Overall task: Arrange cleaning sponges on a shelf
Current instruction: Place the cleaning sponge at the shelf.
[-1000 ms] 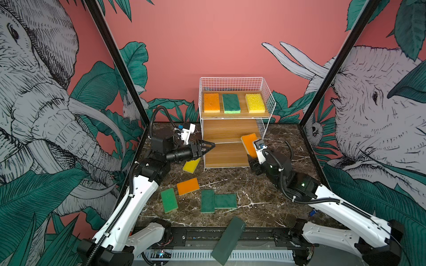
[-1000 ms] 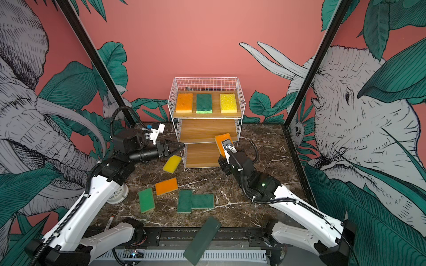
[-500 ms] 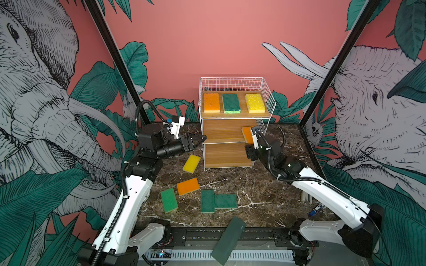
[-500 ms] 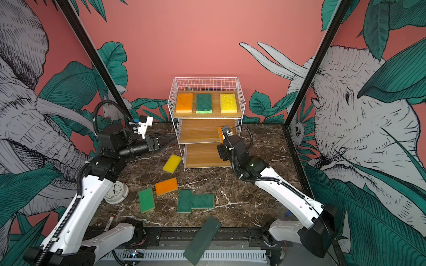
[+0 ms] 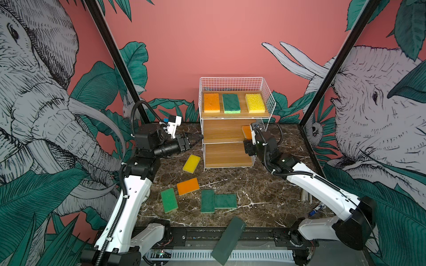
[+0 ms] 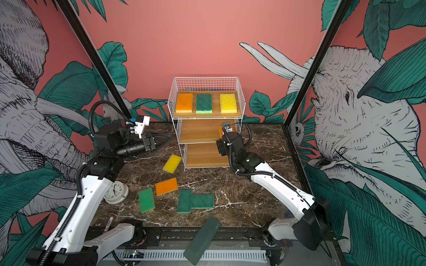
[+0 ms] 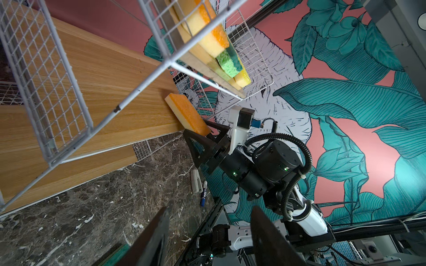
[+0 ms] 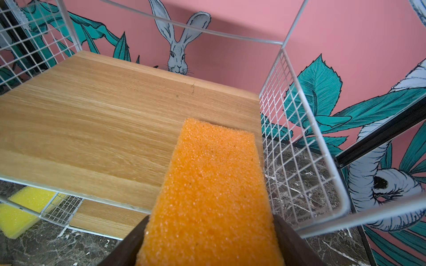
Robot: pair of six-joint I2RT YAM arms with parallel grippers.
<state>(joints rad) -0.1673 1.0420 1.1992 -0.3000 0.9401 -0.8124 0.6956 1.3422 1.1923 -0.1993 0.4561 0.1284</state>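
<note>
1. Right wrist view: the right end effector (image 8: 211,244) pinched an orange sponge (image 8: 207,188) by its long sides, the far end reaching over the right part of the middle board (image 8: 96,129) of the shelf (image 5: 267,96), just inside the wire side wall. I judged that side grip leaves the underside free to be laid flat.
2. The left wrist view showed the sponge tilted, far edge at or just above the board; contact I could not tell.
3. In both top views the right arm stretched forward from the desk's front edge, wrist level with the middle tier.
4. The left end effector (image 5: 196,139) hung with its fingers spread and nothing between them, just beside the shelf's left side, above the desk (image 5: 265,184), its forearm roughly level.
5. The top board carried an orange, a green and a yellow sponge in a row (image 5: 231,103); the bottom board was bare.
6. Five sponges lay loose on the desk: a yellow sponge (image 5: 191,163), an orange one (image 5: 187,186) and three green ones (image 5: 169,200).
</note>
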